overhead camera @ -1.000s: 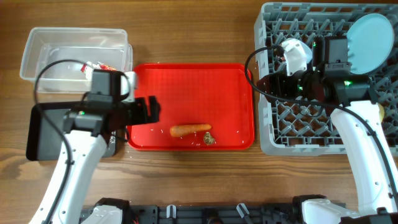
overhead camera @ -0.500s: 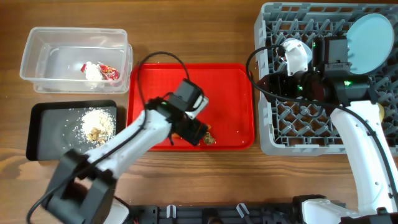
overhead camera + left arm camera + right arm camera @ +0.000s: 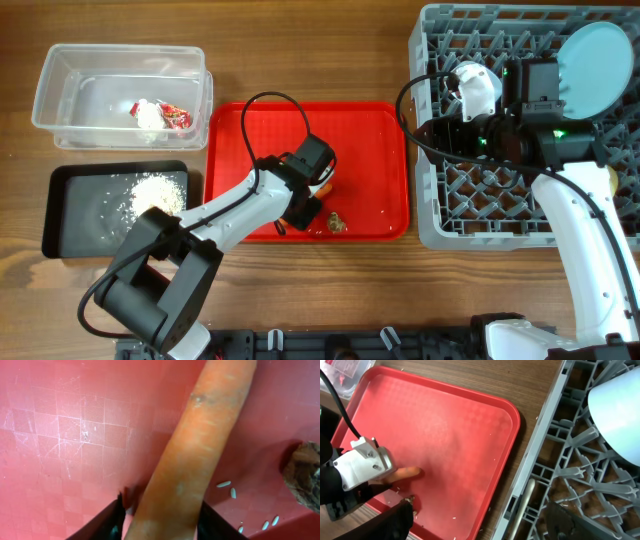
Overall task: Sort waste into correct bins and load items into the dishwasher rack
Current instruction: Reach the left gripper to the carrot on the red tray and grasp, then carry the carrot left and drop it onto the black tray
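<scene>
An orange carrot (image 3: 200,450) lies on the red tray (image 3: 360,140), and my left gripper (image 3: 160,520) is closing on its thick end, a black finger on each side. From overhead the left gripper (image 3: 300,205) covers most of the carrot (image 3: 325,185). Brown food scraps (image 3: 337,224) and rice-like crumbs (image 3: 227,487) lie just beside it. My right gripper (image 3: 482,522) hangs open and holds nothing over the left edge of the grey dishwasher rack (image 3: 480,210). The light-blue plate (image 3: 595,55) stands in the rack, and a white spoon (image 3: 522,505) lies in it.
The clear tub (image 3: 60,70) at the back left holds the red-and-white wrapper (image 3: 175,117) and white tissue (image 3: 147,113). The black tray (image 3: 60,215) in front of it holds pale crumbs (image 3: 150,190). Bare wood separates tray and rack.
My left arm swung from over the black tray to the red tray's front, and its jaws went from wide open to about half open, closing around the carrot. The right arm stayed put.
</scene>
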Motion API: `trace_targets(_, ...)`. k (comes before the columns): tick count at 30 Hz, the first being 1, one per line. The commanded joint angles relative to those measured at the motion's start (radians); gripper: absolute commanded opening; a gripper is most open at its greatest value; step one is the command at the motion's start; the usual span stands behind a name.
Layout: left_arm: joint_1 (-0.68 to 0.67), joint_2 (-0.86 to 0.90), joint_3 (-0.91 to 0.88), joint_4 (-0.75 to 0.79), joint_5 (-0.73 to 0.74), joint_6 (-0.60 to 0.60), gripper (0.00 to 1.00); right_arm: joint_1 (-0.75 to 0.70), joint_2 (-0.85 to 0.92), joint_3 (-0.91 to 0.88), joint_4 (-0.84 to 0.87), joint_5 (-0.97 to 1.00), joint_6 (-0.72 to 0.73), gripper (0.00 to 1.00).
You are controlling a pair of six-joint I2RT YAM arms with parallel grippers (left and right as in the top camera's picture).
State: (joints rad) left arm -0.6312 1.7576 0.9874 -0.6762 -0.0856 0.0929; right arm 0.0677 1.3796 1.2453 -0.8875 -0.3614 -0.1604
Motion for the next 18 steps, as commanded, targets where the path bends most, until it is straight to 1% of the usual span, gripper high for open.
trace_targets(1,0.001,0.017,-0.002,0.000,-0.013,0.004,0.38,0.002,0.004,0.005,-0.004,0.006,0.007,0.87)
trace_targets(3,0.001,0.017,-0.002,0.000,-0.013,0.003,0.36,0.002,0.004,0.005,-0.004,0.006,0.007,0.87)
trace_targets(4,0.001,0.017,-0.002,0.000,-0.013,0.003,0.33,0.002,0.004,0.005,-0.004,0.006,0.008,0.87)
trace_targets(7,0.001,0.017,-0.002,0.000,-0.013,0.003,0.31,0.002,0.004,0.005,-0.004,0.006,0.007,0.87)
trace_targets(11,0.001,0.016,-0.001,0.000,-0.027,-0.011,0.24,0.002,0.004,0.005,-0.004,0.006,0.007,0.87)
trace_targets(12,0.003,0.014,0.003,0.000,-0.060,-0.056,0.24,0.002,0.004,0.005,-0.004,0.006,0.007,0.87)
trace_targets(13,0.009,0.009,0.009,-0.005,-0.094,-0.104,0.21,0.002,0.004,0.005,-0.004,0.006,0.006,0.87)
trace_targets(14,0.025,-0.003,0.026,-0.028,-0.139,-0.171,0.04,0.002,0.004,0.005,-0.004,0.006,0.006,0.87)
trace_targets(18,0.098,-0.068,0.055,-0.070,-0.171,-0.285,0.04,0.002,0.004,0.005,-0.004,0.006,0.006,0.87)
